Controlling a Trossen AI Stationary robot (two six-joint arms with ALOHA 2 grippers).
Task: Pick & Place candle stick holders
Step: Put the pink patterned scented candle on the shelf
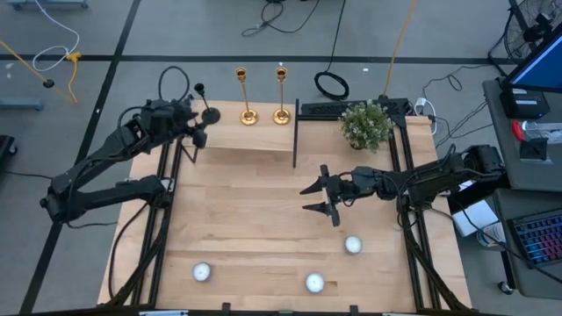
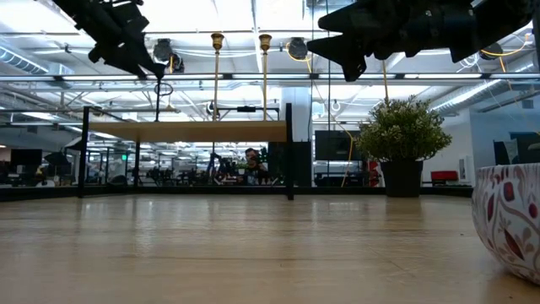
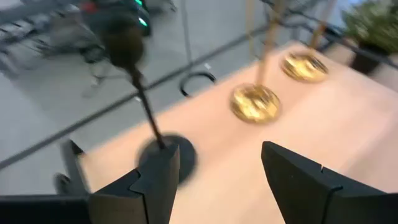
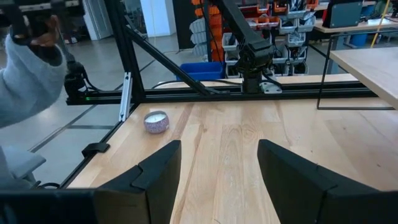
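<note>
Up at about ten o'clock on the table point(image 1: 263, 219), seen from overhead, the left gripper point(image 1: 195, 132) hangs over the left end of the raised wooden shelf point(image 1: 237, 136). Its jaws stand wide apart and grip nothing. In the left wrist view the black candlestick point(image 3: 140, 99) stands upright, its round base by one finger point(image 3: 158, 180); whether they touch I cannot tell. From overhead it shows just beside the left gripper.

Further along the shelf, near twelve o'clock, the two gold candlesticks point(image 1: 247, 96) point(image 1: 281, 95) stand upright side by side, well apart from the left gripper; the low view shows both as thin upright stems point(image 2: 217, 80) point(image 2: 264, 80) above the shelf.

Near the table's middle, the right gripper point(image 1: 323, 198) hovers above bare wood with its jaws spread wide, holding nothing and touching nothing. A potted green plant point(image 1: 366, 125) sits at one o'clock. Three small white candles point(image 1: 353, 245) point(image 1: 314, 282) point(image 1: 202, 272) lie along the near edge, from five to seven o'clock, and a patterned cup point(image 2: 509, 218) is close to the low camera. A person's grey sleeve point(image 4: 28, 74) shows in the right wrist view.
</note>
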